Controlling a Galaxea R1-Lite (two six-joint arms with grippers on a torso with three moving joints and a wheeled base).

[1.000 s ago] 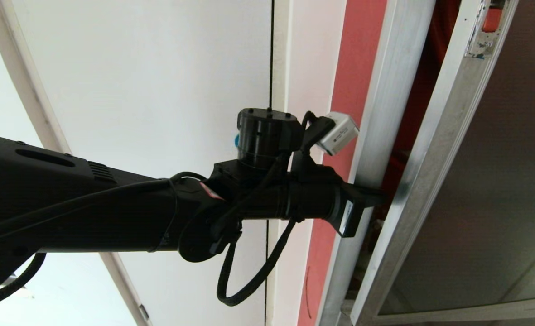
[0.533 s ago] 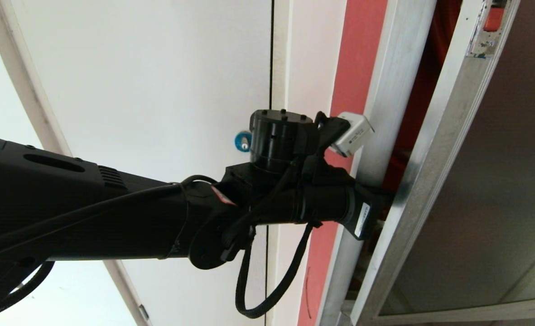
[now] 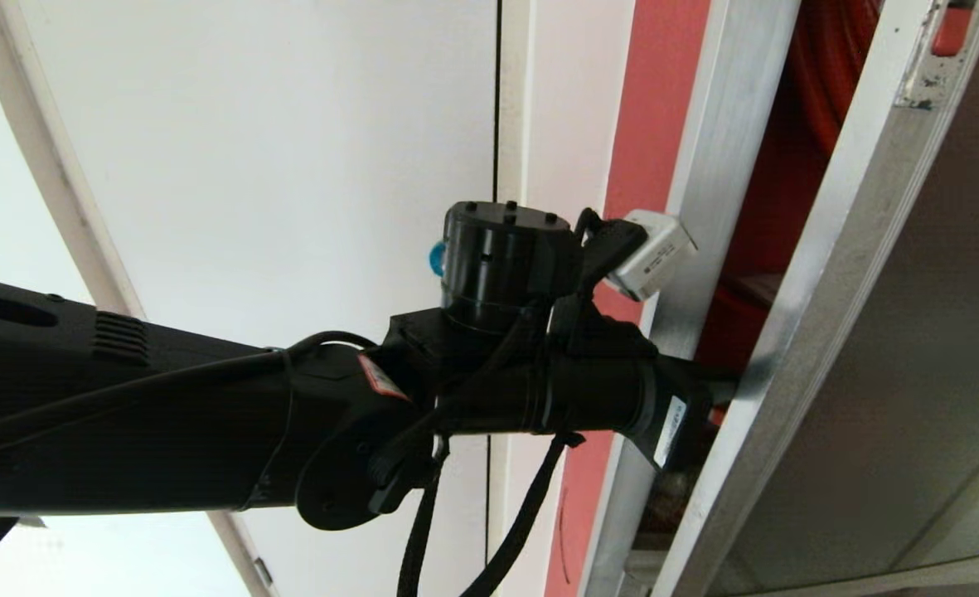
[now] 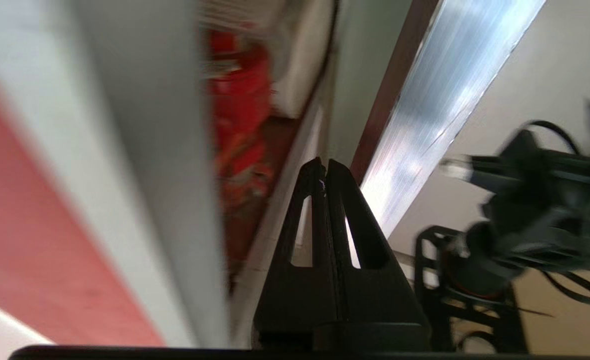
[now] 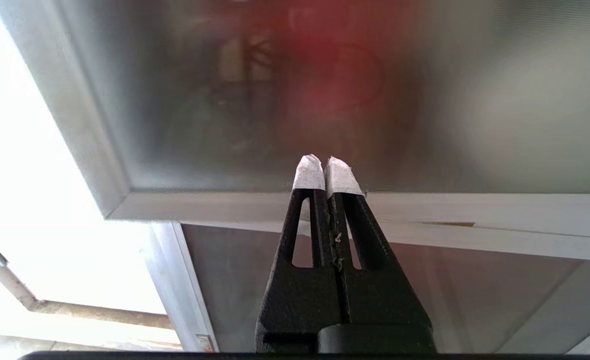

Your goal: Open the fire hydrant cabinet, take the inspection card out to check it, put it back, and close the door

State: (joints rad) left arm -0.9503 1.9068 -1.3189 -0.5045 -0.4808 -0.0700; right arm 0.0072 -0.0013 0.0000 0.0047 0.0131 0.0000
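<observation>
To your left you have a plain white panel [image 3: 290,149] with a blue round lock [image 3: 437,257] on it. A narrow white strip [image 3: 572,108] borders a salmon-red wall band [image 3: 651,124].

So what holds everything here is the fire hydrant cabinet [image 3: 725,124], a brushed silver frame with a red inside. Through the gap you can make out something red [image 4: 237,125] and a whitish roll [image 4: 299,65] sitting in there, too blurry to say more.
</observation>
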